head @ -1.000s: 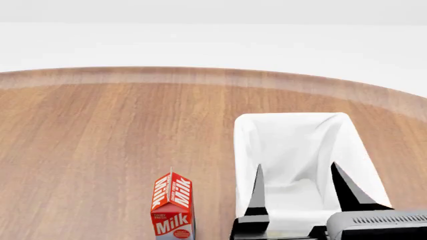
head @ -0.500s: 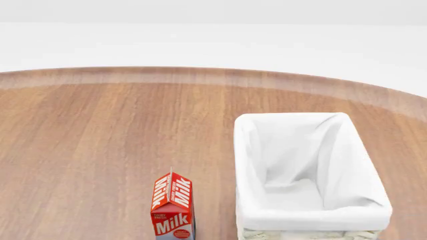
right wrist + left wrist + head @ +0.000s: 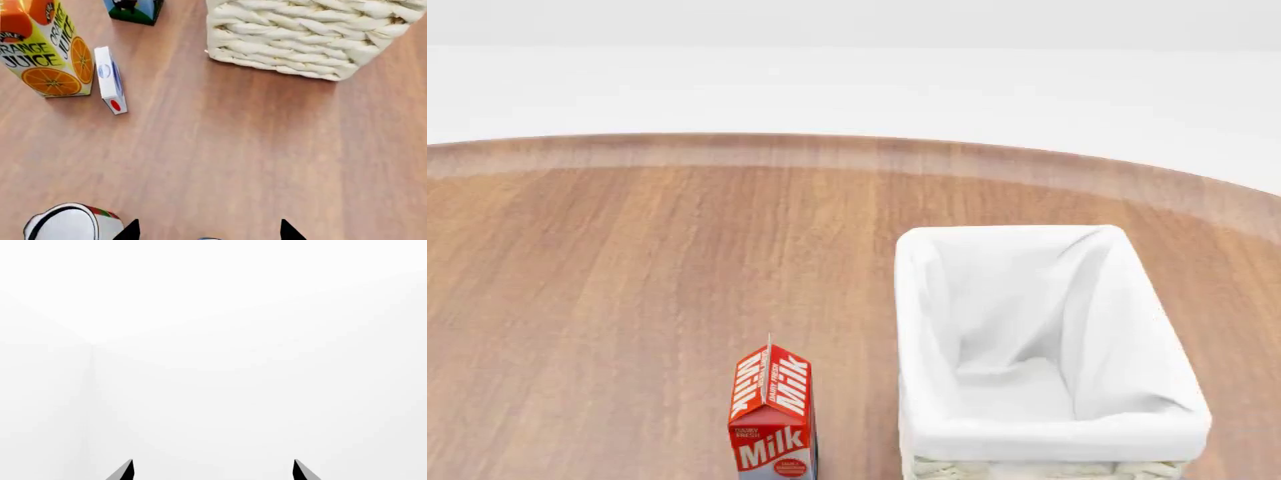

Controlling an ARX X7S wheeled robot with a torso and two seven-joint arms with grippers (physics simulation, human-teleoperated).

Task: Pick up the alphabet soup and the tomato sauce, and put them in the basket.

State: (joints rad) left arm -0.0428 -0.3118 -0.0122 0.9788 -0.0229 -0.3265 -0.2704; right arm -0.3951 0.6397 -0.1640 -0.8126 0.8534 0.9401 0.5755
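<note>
Plainly, the basket [image 3: 1052, 345] stands on the wooden worktop [image 3: 627, 280] toward the robot's right in the head view, its white cloth lining folded over the rim and nothing visible inside it. A red milk carton [image 3: 773, 415] stands upright just beside the basket's left side, with a strip of bare wood between them. Neither arm shows in that view.

From the right wrist camera, the right gripper [image 3: 208, 232] hangs over the worktop with its two dark fingers [image 3: 130, 231] spread apart and just the edge of a small dark-and-blue object showing between them at the bottom of the view. The basket's woven wall [image 3: 313, 37] lies ahead of it. The tomato sauce [image 3: 70, 225] stands just beside one fingertip, only its silvery top and a sliver of red and green label showing. Farther off are an orange juice carton [image 3: 47, 47], a small white box [image 3: 109, 80] close beside it, and a dark blue-green package [image 3: 133, 10] beyond.

The left gripper [image 3: 212, 471] faces blank white, fingers apart and empty. I cannot make out the alphabet soup anywhere.
</note>
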